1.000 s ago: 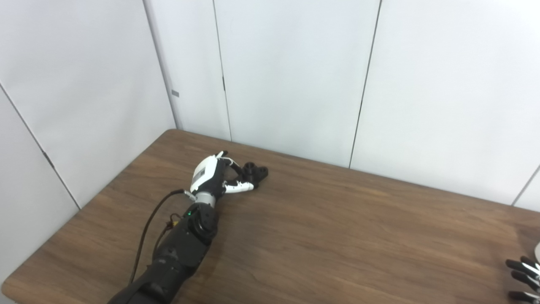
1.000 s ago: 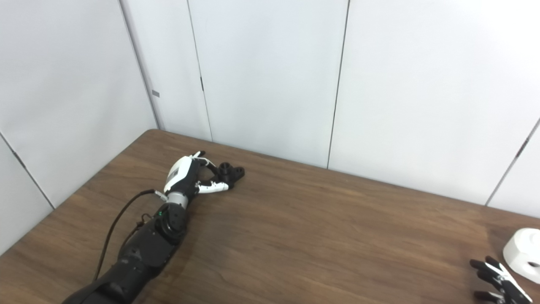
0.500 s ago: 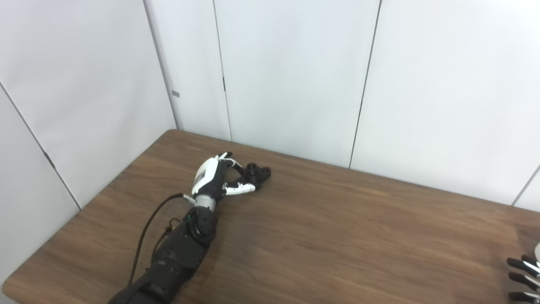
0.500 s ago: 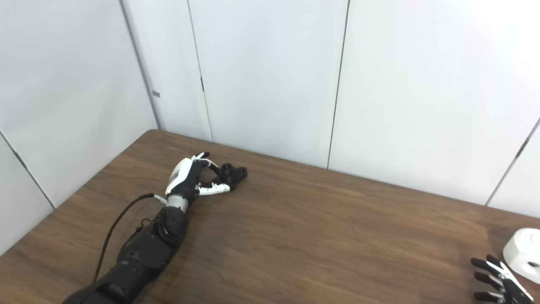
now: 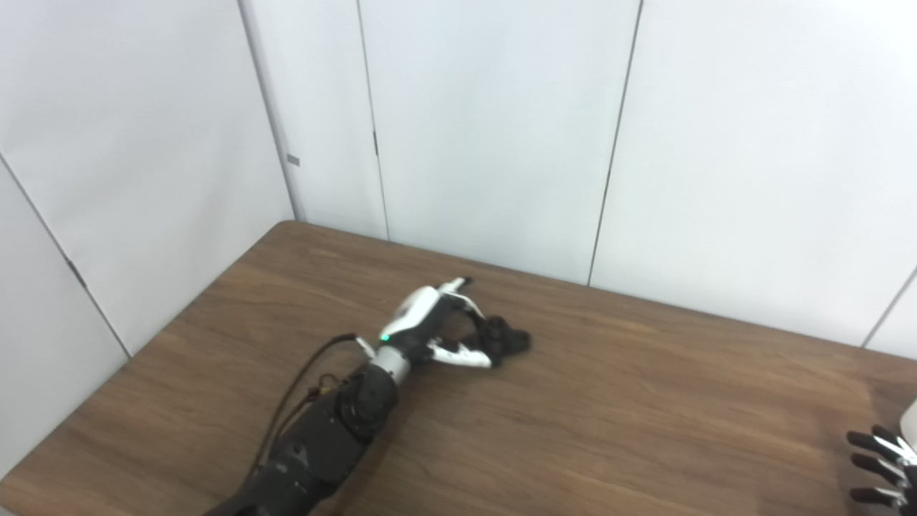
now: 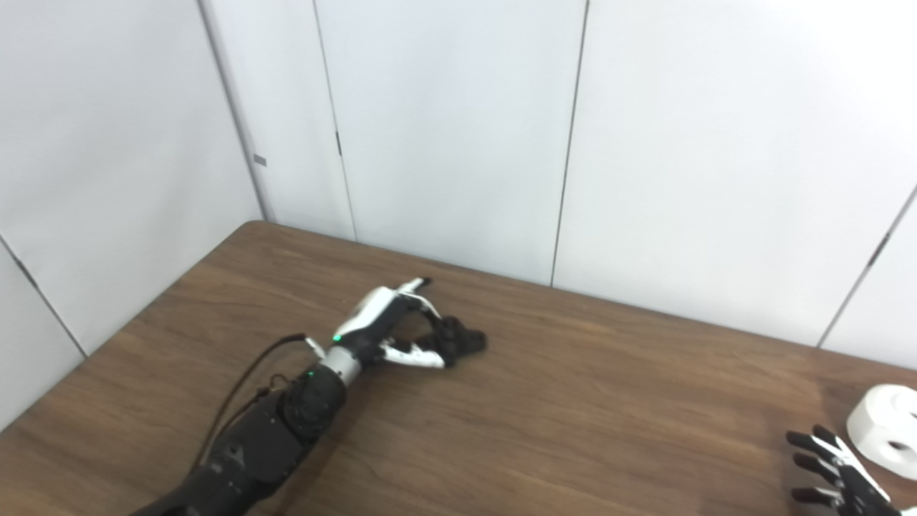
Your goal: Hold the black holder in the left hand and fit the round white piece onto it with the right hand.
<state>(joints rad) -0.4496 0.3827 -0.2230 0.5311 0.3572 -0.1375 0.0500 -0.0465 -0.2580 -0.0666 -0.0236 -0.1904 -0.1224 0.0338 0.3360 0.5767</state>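
Left eye view: the left hand (image 5: 437, 330) lies low over the desk (image 5: 609, 430) with its fingers curled around the black holder (image 5: 505, 340); the grip appears closed on it, and whether the holder has left the surface cannot be told. At the lower right edge only the spread fingertips of the right hand (image 5: 881, 469) show, apart and holding nothing.

Right eye view: the same grasp on the holder is seen left of centre. The round white piece (image 6: 885, 430) sits on the desk at the far right edge, just beside the open right hand and apparently not touched by it.

Judgement: the step in hand is carrying the gripped holder toward the middle of the desk. Next, the right hand must close on the white piece and bring it across to the holder. No containers are present.
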